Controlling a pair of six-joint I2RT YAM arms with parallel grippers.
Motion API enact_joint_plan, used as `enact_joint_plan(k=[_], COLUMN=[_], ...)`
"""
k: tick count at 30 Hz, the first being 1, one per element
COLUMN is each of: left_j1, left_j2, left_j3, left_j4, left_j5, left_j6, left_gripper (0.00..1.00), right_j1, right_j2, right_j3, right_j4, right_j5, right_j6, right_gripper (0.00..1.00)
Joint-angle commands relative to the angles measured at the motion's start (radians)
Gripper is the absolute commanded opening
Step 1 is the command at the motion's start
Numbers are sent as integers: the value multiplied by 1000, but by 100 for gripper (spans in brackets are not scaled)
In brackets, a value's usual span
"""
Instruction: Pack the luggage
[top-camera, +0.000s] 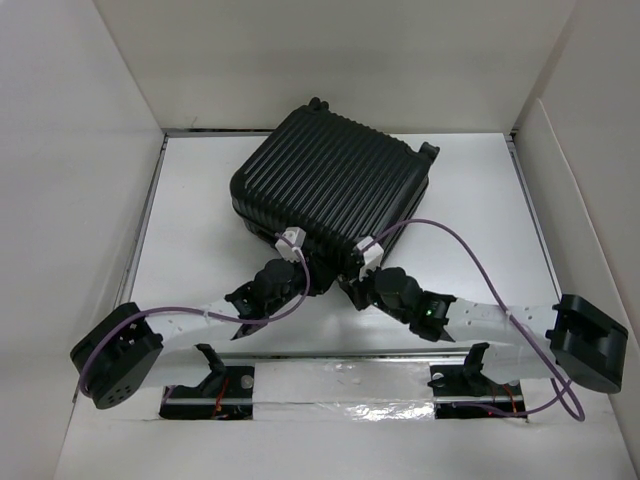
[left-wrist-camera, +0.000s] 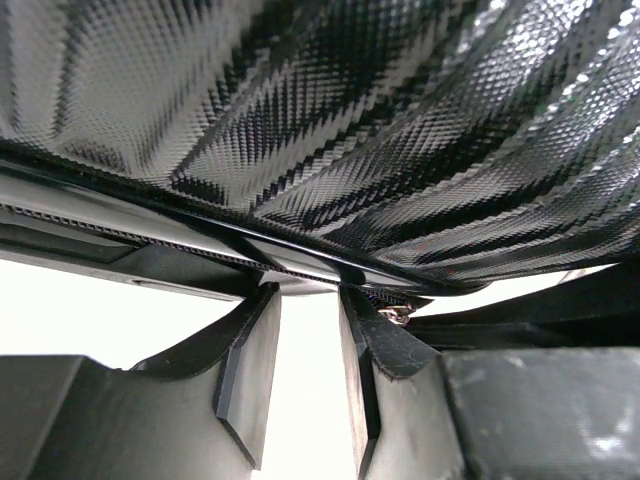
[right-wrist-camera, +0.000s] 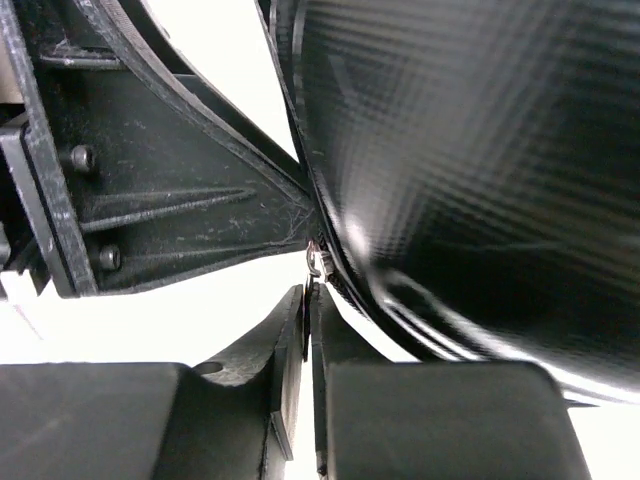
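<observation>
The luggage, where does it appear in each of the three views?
Top external: the luggage lies closed in the centre of the table.
Left wrist: it fills the upper half.
Right wrist: it fills the upper right.
Shared landmark: its near rim.

Overhead camera: mounted above and behind the arm bases (top-camera: 215, 378), facing down and forward, taking in the whole table (top-camera: 200, 220). Left wrist camera: looks past the left gripper (left-wrist-camera: 305, 293), very close to the suitcase (top-camera: 335, 180). Right wrist camera: likewise past the right gripper (right-wrist-camera: 308, 292). All three share the suitcase's near edge.
</observation>
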Motion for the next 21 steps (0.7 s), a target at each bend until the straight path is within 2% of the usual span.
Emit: enact_joint_plan(k=[1, 4, 9, 13, 18, 21], left_j1=[22, 22, 22, 22, 22, 22], left_j2=[-40, -17, -30, -30, 136, 221], left_j3=[8, -2, -11, 7, 119, 216], left_j4=[178, 211, 186, 160, 238, 261], left_j5=[83, 147, 129, 92, 158, 210], left_j6=[-4, -8, -1, 31, 28, 30], left_gripper=[27, 27, 27, 28, 28, 25], right_j1=[6, -3, -85, -167, -169, -147], right_j2=[-40, -69, -178, -290, -270, -244], right_j3=[-11, -23, -44, -101, -83, -77], right_j4=[200, 193, 70, 55, 15, 48], right_j5=[-195, -186, -178, -279, -330, -295], right_j6=[44, 50, 25, 19, 12, 15], right_gripper=[0, 0, 0, 0, 0, 0])
